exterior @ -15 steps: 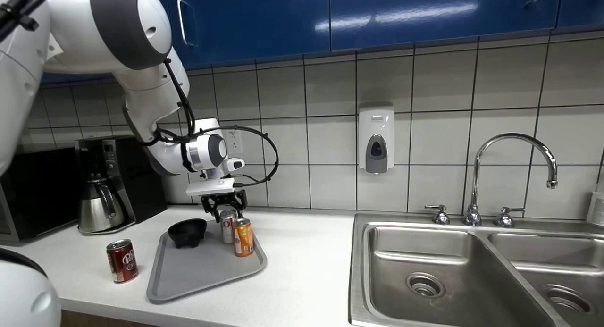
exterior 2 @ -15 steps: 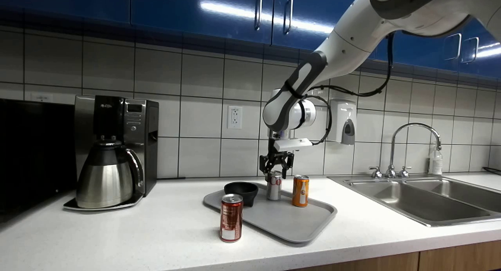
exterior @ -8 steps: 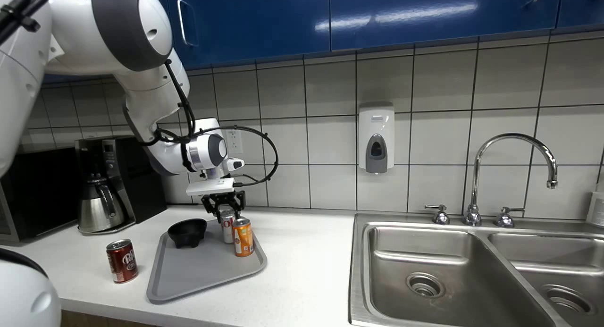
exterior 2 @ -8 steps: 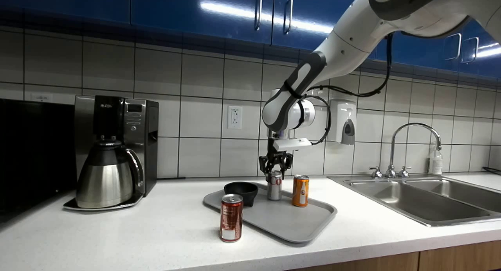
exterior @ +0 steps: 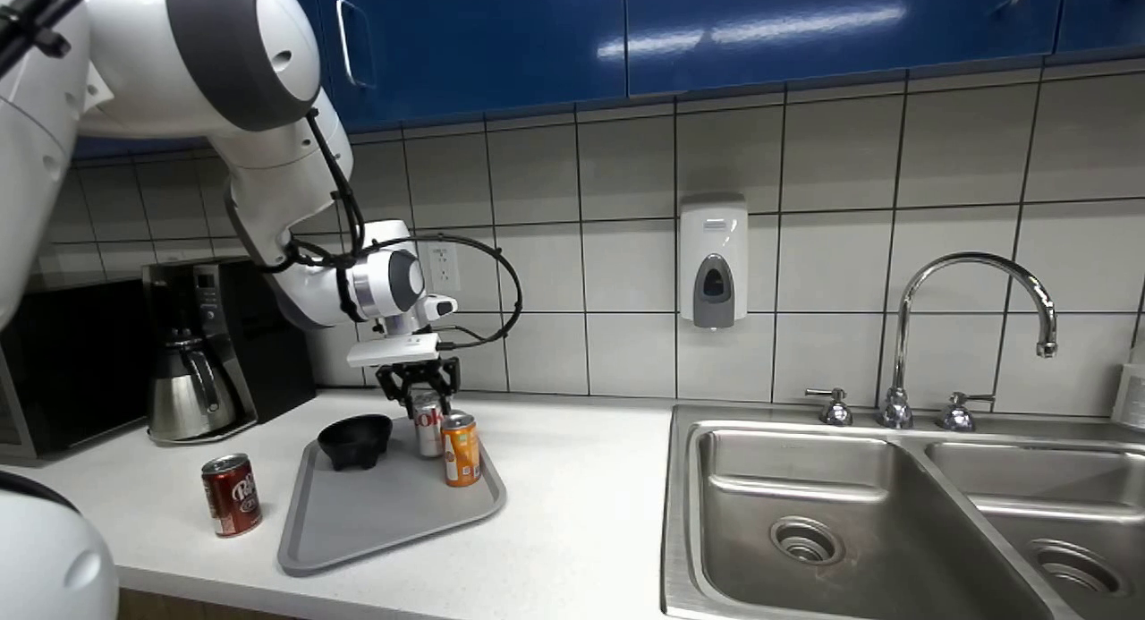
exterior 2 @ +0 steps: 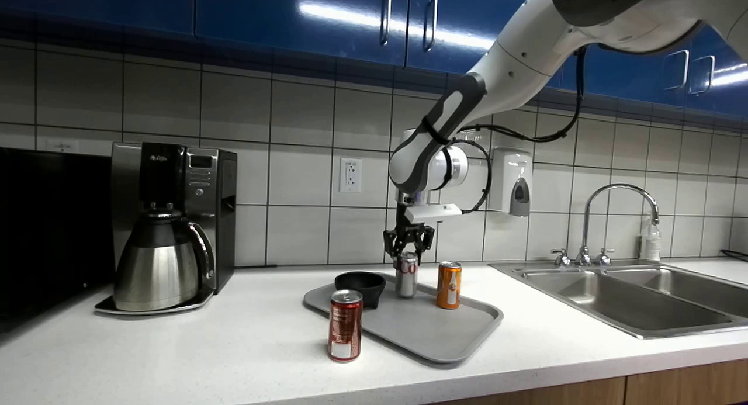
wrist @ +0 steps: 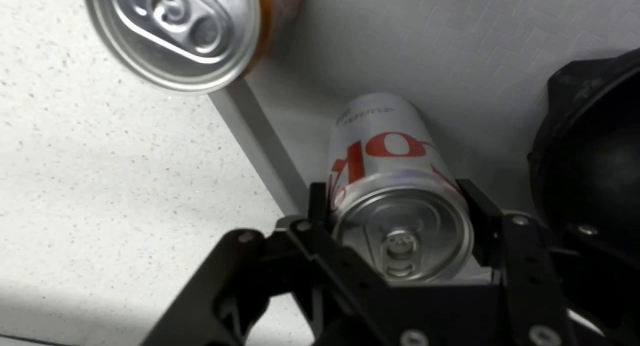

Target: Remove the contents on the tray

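Observation:
The silver-white can (exterior: 428,432) is between my gripper's fingers; it also shows in an exterior view (exterior 2: 407,279) and the wrist view (wrist: 395,151). My gripper (wrist: 397,206), seen in both exterior views (exterior: 428,402) (exterior 2: 408,258), is shut on the can's upper part. The can is upright, on the back of the grey tray (exterior: 376,522) (exterior 2: 432,338) (wrist: 450,31). The orange can (exterior: 462,459) (exterior 2: 449,288) (wrist: 175,31) stands on the tray beside it. The dark red can (exterior: 233,496) (exterior 2: 345,326) stands on the counter off the tray, out of the wrist view.
A black bowl (exterior: 355,441) (exterior 2: 362,283) (wrist: 590,161) sits on the tray close to the held can. A coffee maker (exterior 2: 169,229) stands at the left. The steel sink (exterior: 733,495) (exterior 2: 631,300) is at the right. The tiled wall is behind.
My gripper has closed on the silver-white can. In the last half second, gripper and can have moved slightly left together. The other cans, bowl and tray have not moved.

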### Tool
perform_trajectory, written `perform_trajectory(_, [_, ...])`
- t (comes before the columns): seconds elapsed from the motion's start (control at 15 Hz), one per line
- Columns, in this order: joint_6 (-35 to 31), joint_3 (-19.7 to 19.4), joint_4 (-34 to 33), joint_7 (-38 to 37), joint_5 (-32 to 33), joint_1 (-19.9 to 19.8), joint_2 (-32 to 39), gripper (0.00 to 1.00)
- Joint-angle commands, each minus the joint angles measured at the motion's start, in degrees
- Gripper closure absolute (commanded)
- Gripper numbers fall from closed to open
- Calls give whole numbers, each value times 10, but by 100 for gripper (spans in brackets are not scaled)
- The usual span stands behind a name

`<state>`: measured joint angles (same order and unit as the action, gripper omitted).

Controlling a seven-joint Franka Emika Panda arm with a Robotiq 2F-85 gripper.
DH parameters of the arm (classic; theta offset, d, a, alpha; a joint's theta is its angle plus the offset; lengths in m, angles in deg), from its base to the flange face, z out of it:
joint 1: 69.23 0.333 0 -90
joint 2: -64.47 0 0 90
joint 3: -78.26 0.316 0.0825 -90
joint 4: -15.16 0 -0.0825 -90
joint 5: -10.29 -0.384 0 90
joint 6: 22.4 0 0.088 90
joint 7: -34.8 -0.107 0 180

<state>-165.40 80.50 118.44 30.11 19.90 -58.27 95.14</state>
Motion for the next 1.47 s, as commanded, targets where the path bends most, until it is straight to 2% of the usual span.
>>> perform_trajectory(0.0, [5,-5,10,-8,6,4,-28,61])
perform_trajectory(0.53, [6,-17,-2,-5,3,-7,-36,61])
perform_trajectory(1.4, [10,-30,-41,9,-19,-57,-28,61])
